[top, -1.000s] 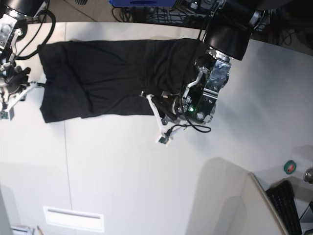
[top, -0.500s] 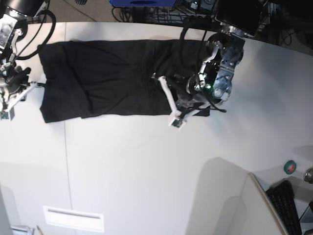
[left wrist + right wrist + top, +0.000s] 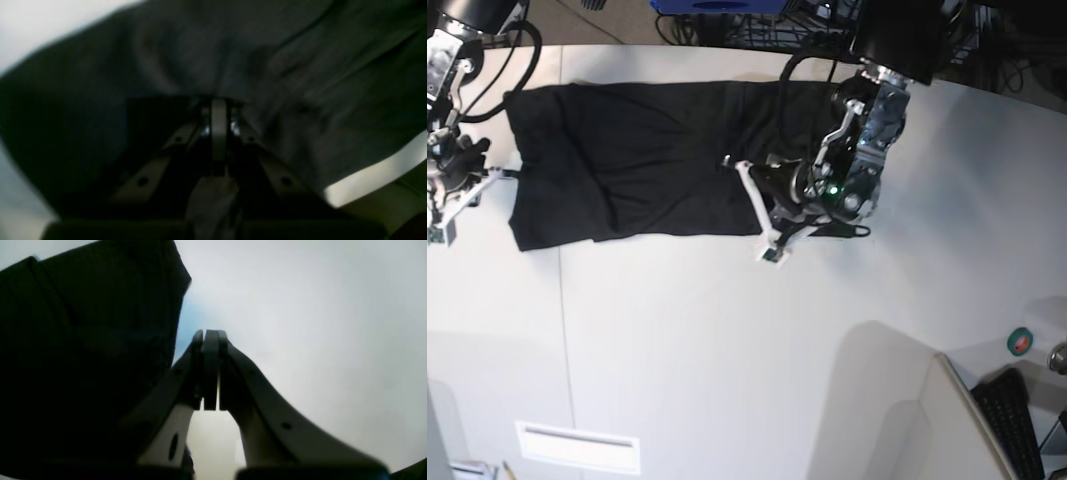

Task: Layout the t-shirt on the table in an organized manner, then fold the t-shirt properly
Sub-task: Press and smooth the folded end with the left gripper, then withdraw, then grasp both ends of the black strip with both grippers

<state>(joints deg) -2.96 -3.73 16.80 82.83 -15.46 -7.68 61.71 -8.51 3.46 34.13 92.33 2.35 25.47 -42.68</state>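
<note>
Black t-shirt (image 3: 657, 140); white table (image 3: 697, 340); dark seam line (image 3: 564, 330).

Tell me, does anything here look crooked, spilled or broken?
Nothing looks spilled or broken. The black t-shirt does look untidy: creased, with an uneven lower edge and its end on the base view's left angling down across the white table.

A white panel (image 3: 577, 447) lies at the near left. At the near right, a pale, angled edge (image 3: 975, 420) borders a dark, ribbed object (image 3: 1010, 420), with a round green-and-red item (image 3: 1020, 341) just beyond it. Dark cables (image 3: 1015, 76) show at the far right. Soft shadows fall across the near side.
</note>
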